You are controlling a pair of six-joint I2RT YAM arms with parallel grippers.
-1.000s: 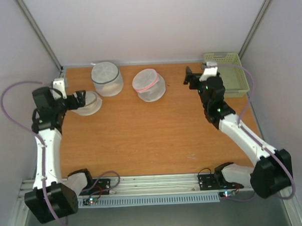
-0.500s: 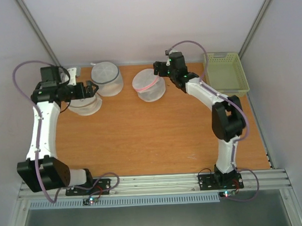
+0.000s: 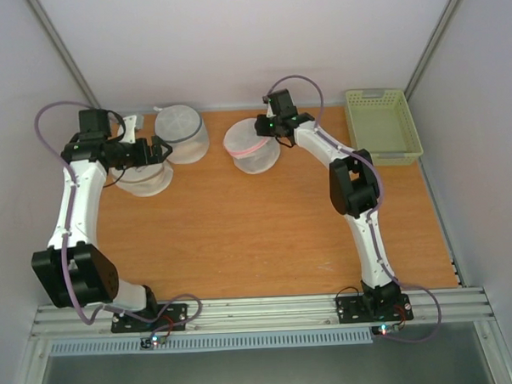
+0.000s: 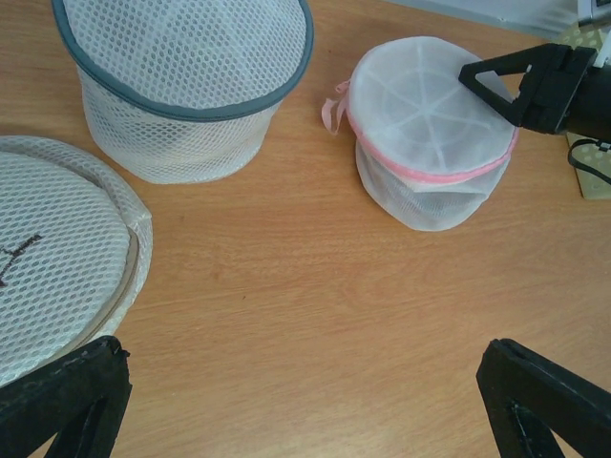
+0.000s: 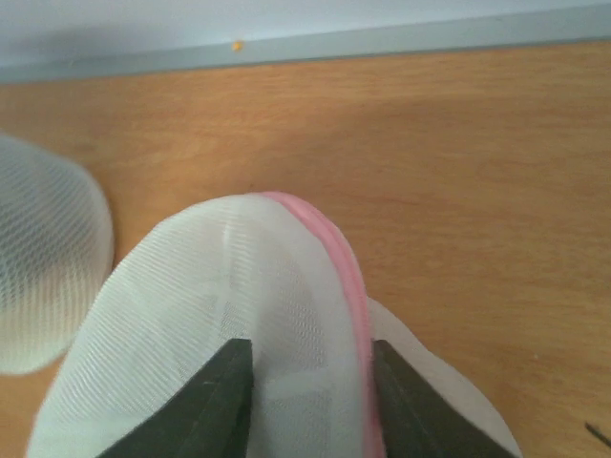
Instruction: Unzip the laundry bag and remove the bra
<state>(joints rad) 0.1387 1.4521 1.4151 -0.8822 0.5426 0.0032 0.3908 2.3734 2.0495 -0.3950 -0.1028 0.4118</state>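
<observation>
Left wrist: grey-banded drum (image 4: 181, 86) beside laundry bag (image 4: 430, 143).

Right jaws on pink-banded laundry bag (image 3: 252, 150) rim, left jaws near grey-banded drum (image 3: 182, 133)

Round white laundry bag (image 4: 431, 124) of fine, soft mesh cloth, with a pink fabric band. Smooth, matt orange wood-grain table (image 4: 286, 296). Pale green plastic lattice basket (image 3: 383, 127).
</observation>
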